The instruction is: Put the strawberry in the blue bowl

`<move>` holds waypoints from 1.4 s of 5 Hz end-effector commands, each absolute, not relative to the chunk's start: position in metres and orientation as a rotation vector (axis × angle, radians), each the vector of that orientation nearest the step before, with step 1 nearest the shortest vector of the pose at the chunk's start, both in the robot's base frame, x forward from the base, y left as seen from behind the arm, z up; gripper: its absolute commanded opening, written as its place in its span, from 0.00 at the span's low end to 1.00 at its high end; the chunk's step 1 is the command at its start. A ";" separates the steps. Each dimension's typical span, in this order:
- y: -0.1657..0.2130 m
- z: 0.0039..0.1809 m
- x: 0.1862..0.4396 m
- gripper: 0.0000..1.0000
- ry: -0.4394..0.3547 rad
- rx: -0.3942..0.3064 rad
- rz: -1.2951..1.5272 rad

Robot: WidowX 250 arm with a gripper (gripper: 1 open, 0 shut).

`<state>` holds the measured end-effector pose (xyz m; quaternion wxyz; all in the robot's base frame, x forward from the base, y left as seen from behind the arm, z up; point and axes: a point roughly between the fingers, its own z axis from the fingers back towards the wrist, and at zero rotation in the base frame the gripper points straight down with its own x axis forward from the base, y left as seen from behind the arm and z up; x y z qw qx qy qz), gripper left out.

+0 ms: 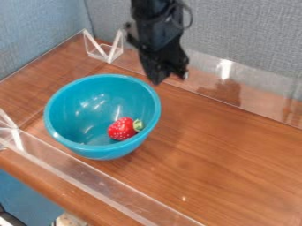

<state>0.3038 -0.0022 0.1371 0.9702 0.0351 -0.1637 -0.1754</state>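
The red strawberry (123, 129) with its green top lies inside the teal-blue bowl (73, 97), on the right side of the bottom. The bowl stands on the wooden table at the left. My black gripper (167, 72) hangs above the table behind and to the right of the bowl, pointing down. Its fingers are shut and hold nothing.
Clear plastic walls (242, 78) edge the table at the back and along the front (106, 185). A clear triangular bracket (109, 46) stands at the back left corner. Bare wood (224, 141) stretches to the right of the bowl.
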 end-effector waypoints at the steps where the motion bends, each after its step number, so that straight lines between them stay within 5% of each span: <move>1: 0.003 0.168 0.313 0.00 -0.389 0.072 -0.401; 4: 0.014 0.160 0.325 0.00 -0.351 0.095 -0.260; 5: 0.021 0.153 0.333 1.00 -0.341 0.095 -0.259; 7: 0.032 0.138 0.347 1.00 -0.358 0.086 -0.317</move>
